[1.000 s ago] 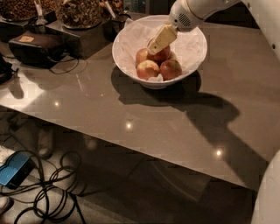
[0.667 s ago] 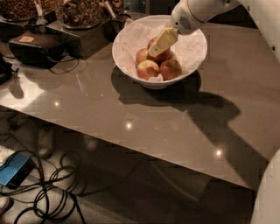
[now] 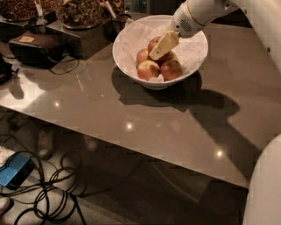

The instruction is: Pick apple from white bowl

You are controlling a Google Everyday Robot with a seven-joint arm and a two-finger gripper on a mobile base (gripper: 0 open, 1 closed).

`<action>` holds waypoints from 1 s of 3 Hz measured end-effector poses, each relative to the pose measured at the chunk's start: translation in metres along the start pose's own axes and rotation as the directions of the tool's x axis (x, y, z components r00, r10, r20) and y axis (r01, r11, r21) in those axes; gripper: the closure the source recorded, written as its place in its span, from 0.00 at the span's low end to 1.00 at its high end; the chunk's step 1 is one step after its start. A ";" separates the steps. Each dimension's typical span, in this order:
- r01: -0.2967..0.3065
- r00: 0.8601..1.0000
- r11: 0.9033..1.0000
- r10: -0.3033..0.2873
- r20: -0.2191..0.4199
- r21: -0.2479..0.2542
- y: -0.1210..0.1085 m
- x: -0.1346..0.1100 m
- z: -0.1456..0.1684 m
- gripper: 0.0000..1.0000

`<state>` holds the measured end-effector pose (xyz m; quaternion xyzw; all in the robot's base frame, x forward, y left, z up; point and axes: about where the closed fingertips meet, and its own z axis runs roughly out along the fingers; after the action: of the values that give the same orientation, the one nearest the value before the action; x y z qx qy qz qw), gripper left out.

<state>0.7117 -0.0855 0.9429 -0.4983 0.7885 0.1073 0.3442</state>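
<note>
White arm (image 3: 199, 15), seemingly cream gripper (image 3: 156, 52) at tip

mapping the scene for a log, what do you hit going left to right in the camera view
blue device on the floor, black box, container of nuts, white bowl with the gripper over its apples

You see the gripper (image 3: 156, 52) low over the far side of the white bowl (image 3: 127, 52). It covers the right part of the apple (image 3: 153, 43) behind it, and you cannot tell whether the two touch. The arm (image 3: 197, 15) hides the bowl's far right rim and runs out past the top edge. The containers of nuts (image 3: 79, 11) at far left are cut by the top edge. The table (image 3: 131, 114) has its near right corner hidden behind a white robot part (image 3: 265, 189). At near left, a blue object (image 3: 15, 169) is cut by the edge and too blurred to name.
</note>
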 end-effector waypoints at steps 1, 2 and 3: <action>-0.008 1.000 1.000 0.008 -0.011 -0.016 0.000 0.003 0.007 0.22; -0.019 1.000 0.999 0.018 -0.022 -0.037 0.003 0.007 0.015 0.20; -0.018 1.000 0.999 0.017 -0.022 -0.040 0.004 0.008 0.016 0.38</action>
<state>0.7129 -0.0811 0.9256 -0.4994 0.7942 0.1205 0.3246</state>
